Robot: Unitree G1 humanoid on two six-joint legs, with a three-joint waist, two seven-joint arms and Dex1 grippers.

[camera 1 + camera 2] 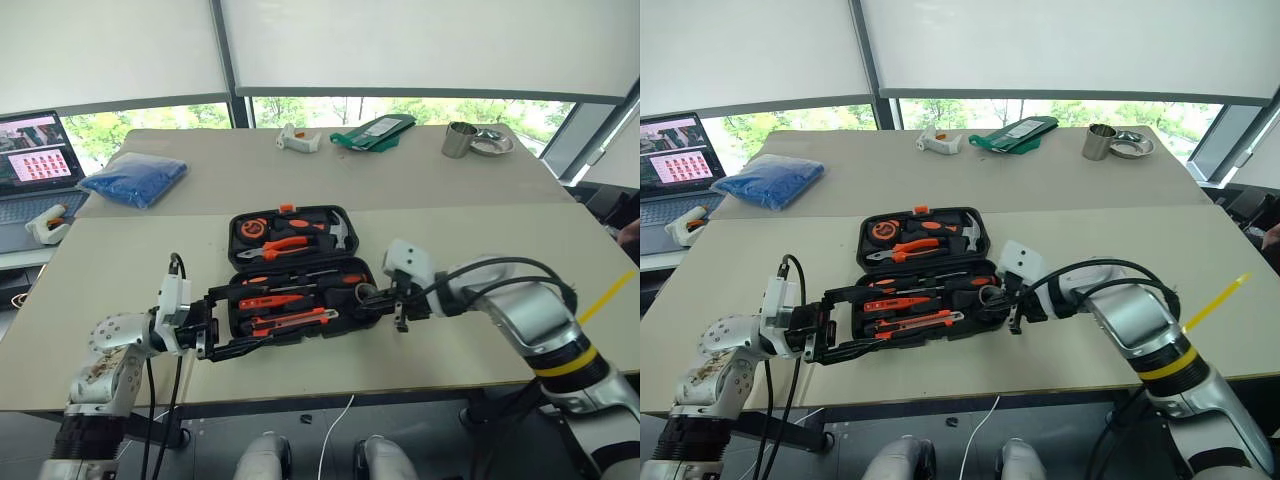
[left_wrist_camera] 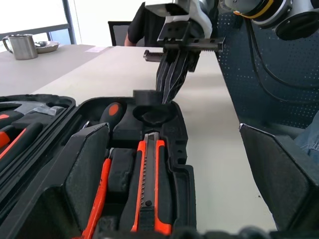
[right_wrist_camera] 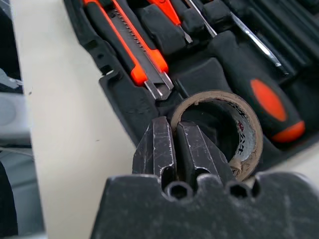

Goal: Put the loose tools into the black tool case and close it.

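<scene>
Right end effector (image 3: 172, 144) pinches the tape roll (image 3: 219, 132) wall over the open tool case (image 1: 300, 275); left end effector (image 1: 225, 325) gapes alongside.

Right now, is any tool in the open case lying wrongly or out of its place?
One thing stands out: the small grey tape roll is not seated. The right gripper is shut on its rim and holds it tilted over the corner of the black tool case. The utility knife and the screwdrivers lie in their slots.
</scene>
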